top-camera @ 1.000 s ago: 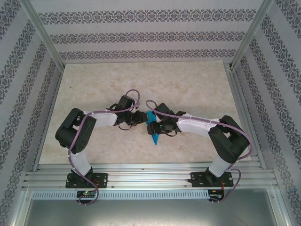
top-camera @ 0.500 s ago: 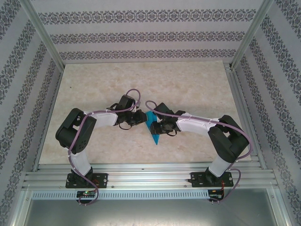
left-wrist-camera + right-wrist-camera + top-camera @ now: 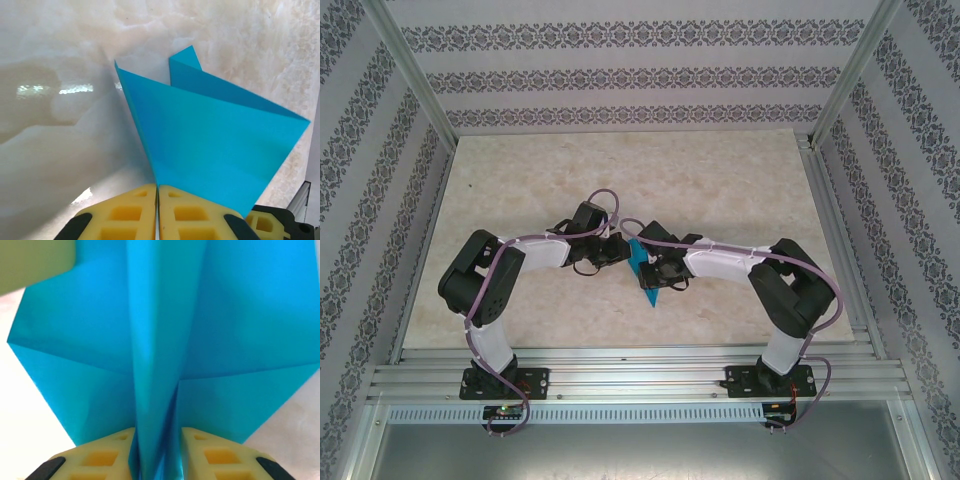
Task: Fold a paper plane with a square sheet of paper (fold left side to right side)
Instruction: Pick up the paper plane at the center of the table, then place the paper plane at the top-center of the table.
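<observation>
The square sheet of paper (image 3: 651, 294) is bright cyan-blue and folded into a narrow pointed shape, its tip toward the near edge, at the middle of the table. My left gripper (image 3: 620, 252) meets it from the left. In the left wrist view the yellow fingers (image 3: 125, 212) of the left gripper (image 3: 158, 192) are pressed together on the paper's (image 3: 215, 135) lower edge. My right gripper (image 3: 648, 270) comes from the right. In the right wrist view the right gripper (image 3: 157, 440) has its fingers (image 3: 205, 452) closing on either side of a raised centre fold of the paper (image 3: 160, 340).
The marble-look table top (image 3: 620, 170) stretches wide behind the arms. Aluminium rails (image 3: 640, 380) run along the near edge, and patterned walls (image 3: 370, 200) with metal posts (image 3: 850, 70) close in the sides and back. A rail end (image 3: 306, 200) shows beyond the paper.
Both grippers have closed in on the paper. The right arm has pushed left toward the left gripper, and the paper has shifted slightly with it.
</observation>
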`<state>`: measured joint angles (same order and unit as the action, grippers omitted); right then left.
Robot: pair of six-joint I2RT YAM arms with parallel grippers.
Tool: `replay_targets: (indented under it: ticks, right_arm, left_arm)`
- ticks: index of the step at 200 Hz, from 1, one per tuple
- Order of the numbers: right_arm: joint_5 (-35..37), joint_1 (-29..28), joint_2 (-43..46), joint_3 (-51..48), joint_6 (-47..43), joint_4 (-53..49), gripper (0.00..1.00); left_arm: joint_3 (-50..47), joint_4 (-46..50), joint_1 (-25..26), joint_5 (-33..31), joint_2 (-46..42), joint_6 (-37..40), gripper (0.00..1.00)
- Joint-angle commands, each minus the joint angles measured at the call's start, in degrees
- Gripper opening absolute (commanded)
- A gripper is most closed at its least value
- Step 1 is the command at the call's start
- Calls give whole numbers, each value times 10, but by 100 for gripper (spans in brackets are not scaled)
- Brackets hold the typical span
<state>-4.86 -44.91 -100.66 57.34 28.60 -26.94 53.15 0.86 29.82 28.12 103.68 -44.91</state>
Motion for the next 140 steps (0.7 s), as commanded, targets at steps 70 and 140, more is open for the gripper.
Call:
replay_targets:
  ticks: [70,140]
  right_arm:
    - [16,31,27,47,-30,-67,9]
    - [-12,229,-49,242,-201,-143,7]
  left_arm:
    - [-37,93,-10,-63,-167,72,47]
    - [-57,292,-33,-248,-408,143,84]
